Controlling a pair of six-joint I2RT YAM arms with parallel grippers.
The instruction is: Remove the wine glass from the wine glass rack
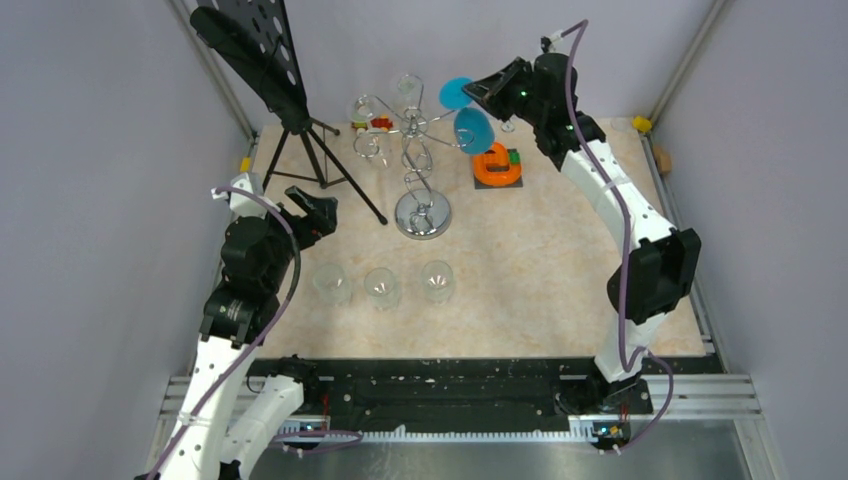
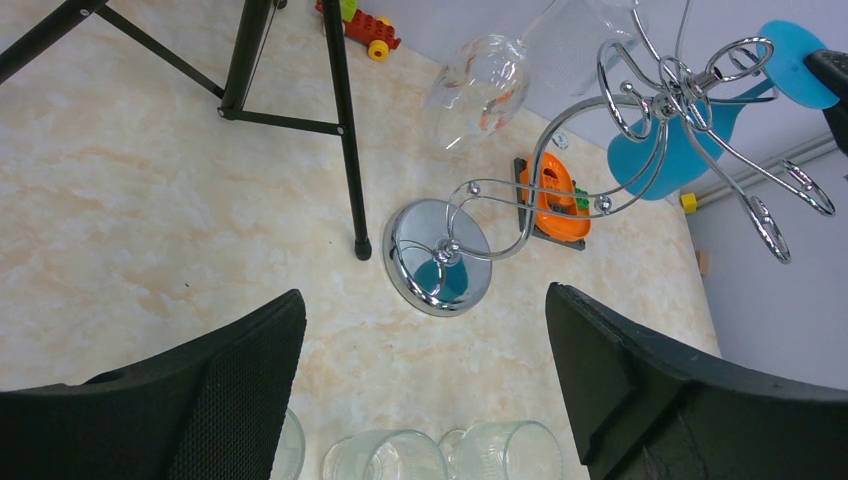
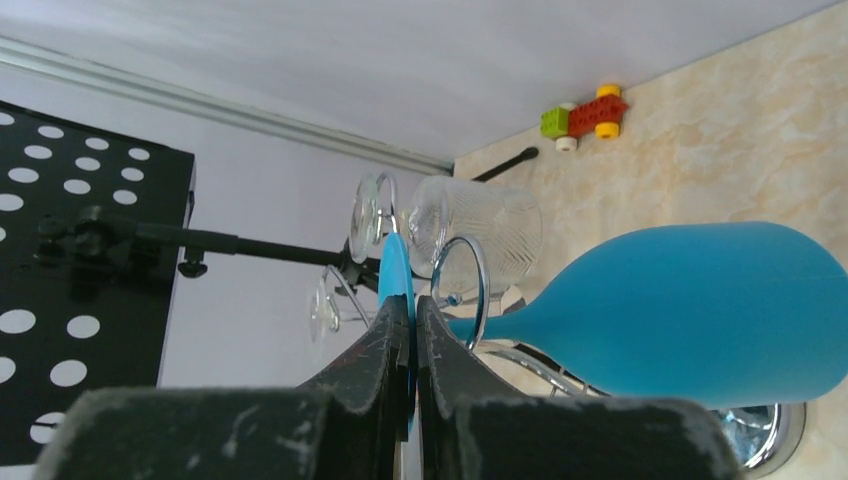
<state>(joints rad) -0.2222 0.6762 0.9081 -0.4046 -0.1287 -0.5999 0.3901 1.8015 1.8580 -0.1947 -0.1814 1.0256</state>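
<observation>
Right wrist | my right claw (image 3: 412,330) pinches blue wine glass (image 3: 700,310) by its thin foot | likely light, slick, fragile | left claw (image 2: 425,300) spread

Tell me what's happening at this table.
The right pincer is shut on the round foot of the blue wine glass, whose stem appears to sit in a hook of the chrome wine glass rack; it is not off yet. The left pincer hangs open near the music stand, holding nothing. Three clear glasses stand on the table in front of the rack, and at least one clear glass hangs on it.
</observation>
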